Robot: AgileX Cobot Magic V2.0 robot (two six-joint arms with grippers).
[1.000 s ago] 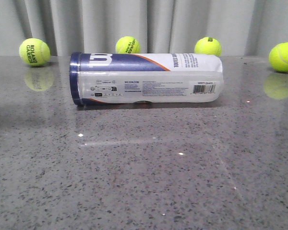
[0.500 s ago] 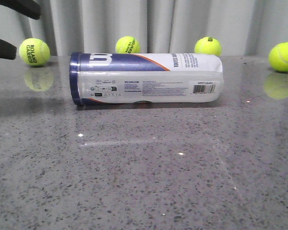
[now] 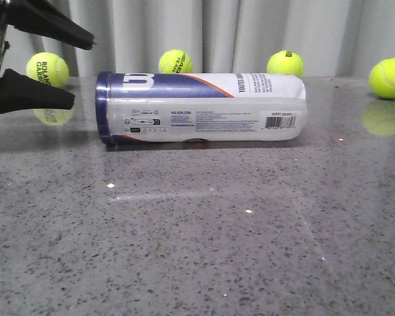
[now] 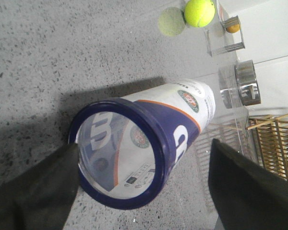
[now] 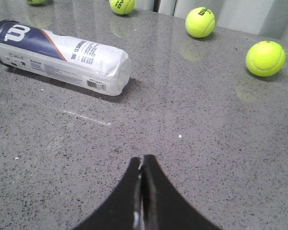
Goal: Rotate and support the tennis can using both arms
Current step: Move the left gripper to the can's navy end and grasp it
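The tennis can (image 3: 201, 107) lies on its side on the grey speckled table (image 3: 197, 230), its navy-rimmed end toward the left arm and its ridged clear base toward the right, with the barcode facing the front camera. The left gripper (image 3: 72, 66) stands just off the navy end with its two black fingers (image 3: 33, 95) spread wide apart, one higher and one lower; the can's end lies in line with the gap between them, near the fingertips but not touching either. In the left wrist view the navy rim (image 4: 122, 153) fills the space between the two dark fingers (image 4: 33, 191), and the lower one seems very close to the rim, though contact cannot be made out. The right gripper (image 5: 141, 165) hovers over bare table well apart from the can, its fingers pressed together and holding nothing; the can's clear base lies ahead of them and off to the left arm's side. Four yellow-green tennis balls rest along the far edge of the table before a pale curtain (image 3: 210, 33): one (image 3: 47, 70) behind the left gripper's fingers, two (image 3: 175, 62) (image 3: 285, 64) behind the can, and one (image 3: 388, 78) far out on the right arm's side.
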